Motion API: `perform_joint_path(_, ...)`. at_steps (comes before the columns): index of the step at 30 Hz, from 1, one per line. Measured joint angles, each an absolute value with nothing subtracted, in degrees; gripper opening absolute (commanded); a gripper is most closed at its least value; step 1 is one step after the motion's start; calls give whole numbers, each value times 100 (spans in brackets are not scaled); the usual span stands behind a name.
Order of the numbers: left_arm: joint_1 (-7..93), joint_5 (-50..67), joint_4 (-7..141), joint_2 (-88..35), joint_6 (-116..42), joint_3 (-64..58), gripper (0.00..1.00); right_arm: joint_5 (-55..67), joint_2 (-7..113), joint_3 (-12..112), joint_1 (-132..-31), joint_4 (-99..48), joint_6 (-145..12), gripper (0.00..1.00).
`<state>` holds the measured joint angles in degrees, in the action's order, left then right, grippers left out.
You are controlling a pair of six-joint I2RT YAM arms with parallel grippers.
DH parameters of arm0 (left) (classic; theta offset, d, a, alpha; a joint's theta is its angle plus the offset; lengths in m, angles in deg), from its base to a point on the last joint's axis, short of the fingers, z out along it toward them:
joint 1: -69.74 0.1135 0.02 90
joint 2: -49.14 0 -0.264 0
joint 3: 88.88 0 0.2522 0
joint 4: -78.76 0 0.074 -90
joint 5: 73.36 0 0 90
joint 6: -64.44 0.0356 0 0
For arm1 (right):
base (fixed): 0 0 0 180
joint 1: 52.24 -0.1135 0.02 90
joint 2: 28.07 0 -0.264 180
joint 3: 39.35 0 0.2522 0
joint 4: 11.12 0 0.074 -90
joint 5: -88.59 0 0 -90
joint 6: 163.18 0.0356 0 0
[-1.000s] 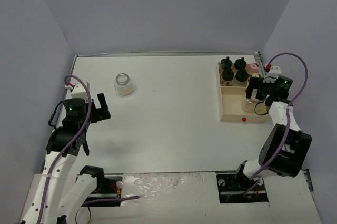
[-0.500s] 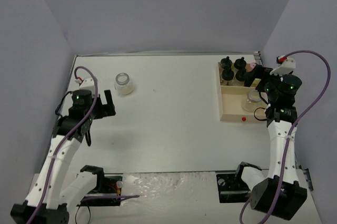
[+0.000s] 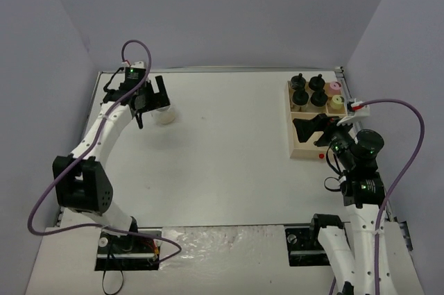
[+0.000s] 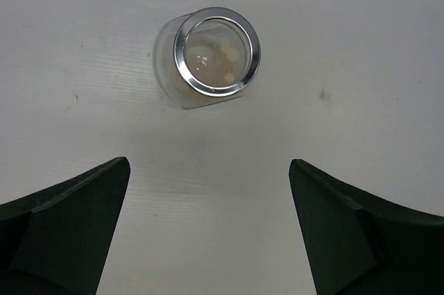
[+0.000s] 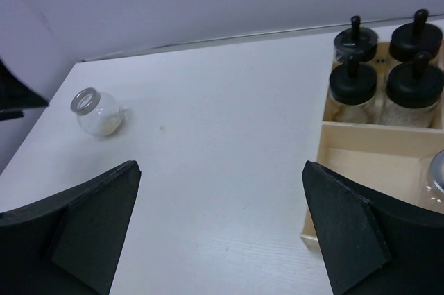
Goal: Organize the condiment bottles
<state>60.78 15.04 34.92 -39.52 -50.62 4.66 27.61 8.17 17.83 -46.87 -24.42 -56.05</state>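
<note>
**Loose jar [image 3: 166, 117] far left, rest in tray [image 3: 305, 153]**

Left fingers [image 3: 160, 91]: spread wide, gripping nothing. Hang over the far-left part of the table [image 3: 229, 163], just above the loose jar, partly covering it from the top camera.

Loose jar [image 4: 208, 59], left wrist view: sits on the table ahead of the two dark tips and midway between them, touching neither. Shows a silver rim facing up and pale powder inside.

Right fingers [image 3: 305, 129]: also wide, also empty. Hover over the tray's near compartment in the top view, hiding part of it. Aim across the table in the right wrist view, with the loose jar [image 5: 97, 111] well away at far left and the tray [image 5: 368, 166] close at right.

Tray: pale wood, split into compartments, at the table's far right.
- Holds four black-capped jars [image 3: 300, 96] two by two in the far-left compartment, upright and packed close.
- Holds a pink-capped jar [image 3: 334, 88] and, just nearer, a yellow-capped jar [image 3: 337, 103] in the narrow far-right compartment.
- Holds a second rimmed jar [image 5: 433, 177] in the long near compartment, cut off by the edge of the right wrist view and hidden under the arm from above.
</note>
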Motion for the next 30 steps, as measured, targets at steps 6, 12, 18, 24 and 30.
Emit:
perform_joint_path(6,5882,2040,3599,-5134,-5455,1225,97,2835,428,1590,-5080,-2532,-5270,100)
perform_joint_path(12,5711,2528,3404,-6066,-5454,2032,97,2960,282,1412,-5421,-2513,-4996,100)
perform_joint_path(18,5705,2923,3205,-6558,-5325,2363,94,3045,120,1293,-5610,-2507,-4883,100)
perform_joint_path(24,5707,2998,3117,-6645,-5262,2397,70,3058,44,1166,-5610,-2510,-4836,100)
perform_joint_path(30,5705,2939,3117,-6631,-5236,2389,29,3058,42,1134,-5610,-2509,-4767,100)
